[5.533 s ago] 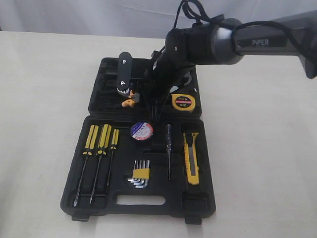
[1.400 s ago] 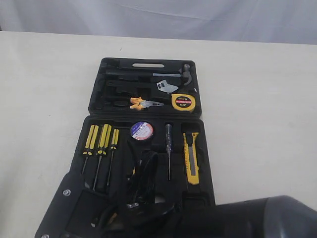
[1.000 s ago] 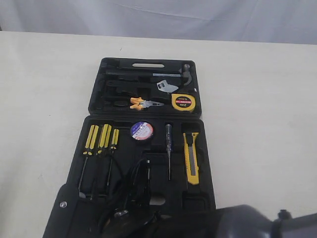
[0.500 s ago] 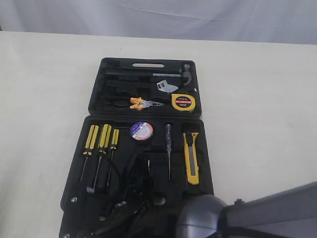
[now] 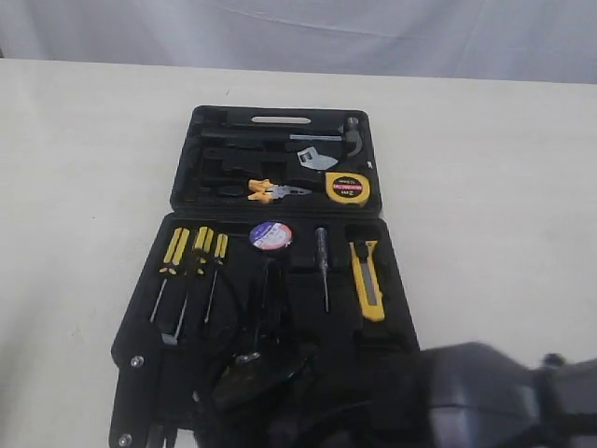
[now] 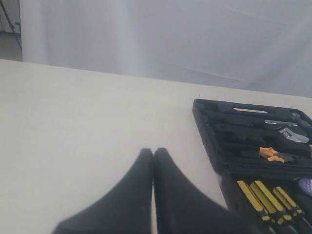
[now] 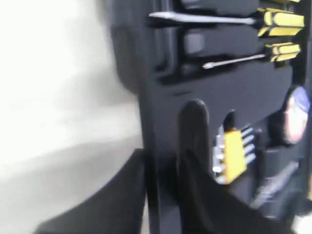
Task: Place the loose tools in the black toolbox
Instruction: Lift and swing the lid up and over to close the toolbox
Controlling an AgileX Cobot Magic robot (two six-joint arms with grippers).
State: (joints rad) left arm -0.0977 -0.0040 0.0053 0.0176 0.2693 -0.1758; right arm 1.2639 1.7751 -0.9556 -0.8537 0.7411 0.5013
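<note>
Beige bench (image 5: 75, 187) under a white curtain (image 5: 280, 28) carries the open black toolbox (image 5: 392, 280). Its far half holds the yellow tape measure (image 5: 347, 188) and the pliers (image 5: 270, 191). The black tape roll (image 5: 270, 235) and yellow-black utility knife (image 5: 367, 280) lie in the near half beside three screwdrivers (image 5: 196, 247).

Stowing looks finished. On the near half's front wall the right gripper (image 7: 163, 141) pinches, one finger inside by the hex keys (image 7: 233, 157), one outside. Folding that half over its hinge seems next, slowly, lest tools spill. That arm hides the near edge. Beside the toolbox the left gripper (image 6: 153, 152) hangs empty, fingers pressed together.
</note>
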